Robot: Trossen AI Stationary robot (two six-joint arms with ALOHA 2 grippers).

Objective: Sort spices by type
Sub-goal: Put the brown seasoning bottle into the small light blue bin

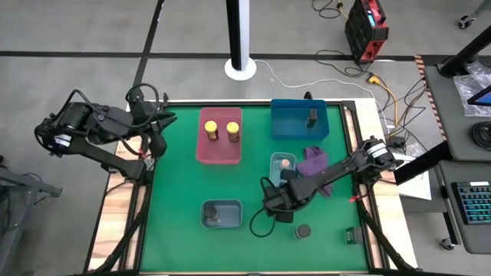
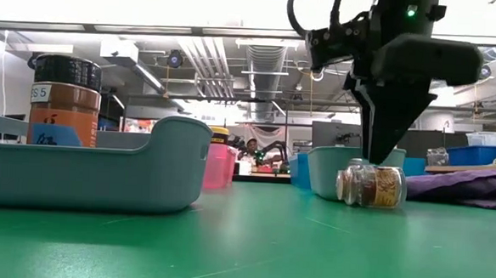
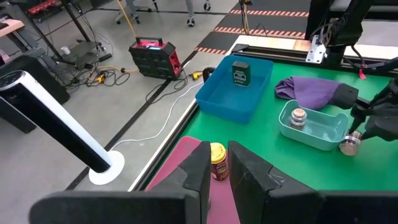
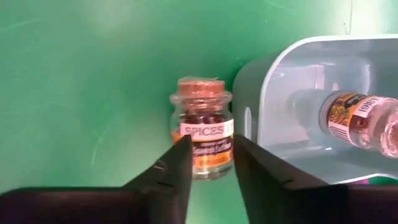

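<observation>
A tiny cork-topped spice jar [image 4: 202,140] lies on its side on the green table [image 2: 371,186], beside the small teal tray [image 1: 282,165] that holds a like jar [image 4: 360,121]. My right gripper [image 1: 280,205] points down over the lying jar, a little open, fingers either side of its base end. Two yellow-lidded jars [image 1: 221,131] stand in the pink tray [image 1: 201,149]. A dark rectangular jar [image 1: 312,117] stands in the blue tray [image 1: 288,126]. One round dark-lidded jar [image 1: 212,216] sits in the grey tray [image 1: 230,207], another [image 1: 304,231] on the table. My left gripper [image 1: 159,125] waits shut at the far left. My right gripper comes at the lying jar from above, fingertips [image 2: 381,159] just over its glass body [image 2: 374,173]. The jar rests on the table on its side. Whether the fingers touch it, I cannot tell.
A purple cloth [image 1: 314,162] lies bunched beside the teal tray, under the right arm. The teal tray's wall [image 4: 249,93] stands close to the lying jar. Open green table lies toward the near left [image 1: 176,230].
</observation>
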